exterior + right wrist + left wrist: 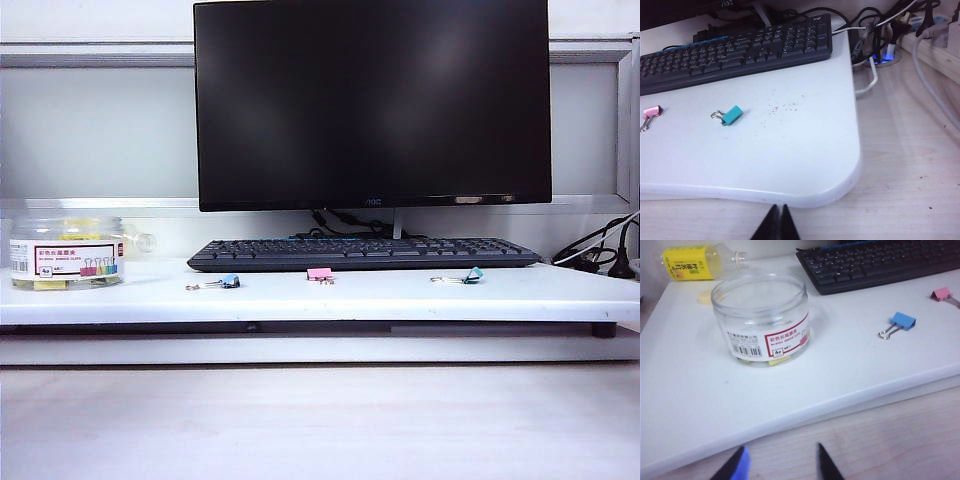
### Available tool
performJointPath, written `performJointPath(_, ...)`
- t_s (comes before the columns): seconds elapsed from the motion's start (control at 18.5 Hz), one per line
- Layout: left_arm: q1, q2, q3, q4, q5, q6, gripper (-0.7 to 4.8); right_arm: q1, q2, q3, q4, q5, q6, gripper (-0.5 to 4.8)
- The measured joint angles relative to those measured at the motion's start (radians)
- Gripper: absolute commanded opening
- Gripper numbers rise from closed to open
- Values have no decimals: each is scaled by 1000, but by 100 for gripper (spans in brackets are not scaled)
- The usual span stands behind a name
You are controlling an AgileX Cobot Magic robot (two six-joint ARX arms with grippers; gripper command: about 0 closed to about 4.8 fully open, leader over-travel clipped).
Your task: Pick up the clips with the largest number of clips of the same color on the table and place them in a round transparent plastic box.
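Note:
The round transparent plastic box (760,315) stands open on the white board, at the far left in the exterior view (66,252). Yellow clips (777,360) lie on its bottom, seen through the wall. My left gripper (781,455) hangs open and empty over the wooden desk, short of the board's front edge and the box. My right gripper (779,209) is shut on nothing, just off the board's rounded front corner. Neither gripper shows in the exterior view.
A blue clip (903,321), a pink clip (652,111) and a teal clip (732,115) lie on the white board (400,300) before the keyboard (360,253). A monitor (370,100) stands behind. A yellow bottle (695,262) lies behind the box. Cables (880,30) crowd the right.

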Motion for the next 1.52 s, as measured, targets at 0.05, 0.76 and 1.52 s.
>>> performJointPath(0.05,0,0,0,0,0,0,183,0,0,0,0,0,0,-1)
performJointPath(0.76,0,0,0,0,0,0,183,0,0,0,0,0,0,-1)
performJointPath(1.52,0,0,0,0,0,0,183,0,0,0,0,0,-208,-1)
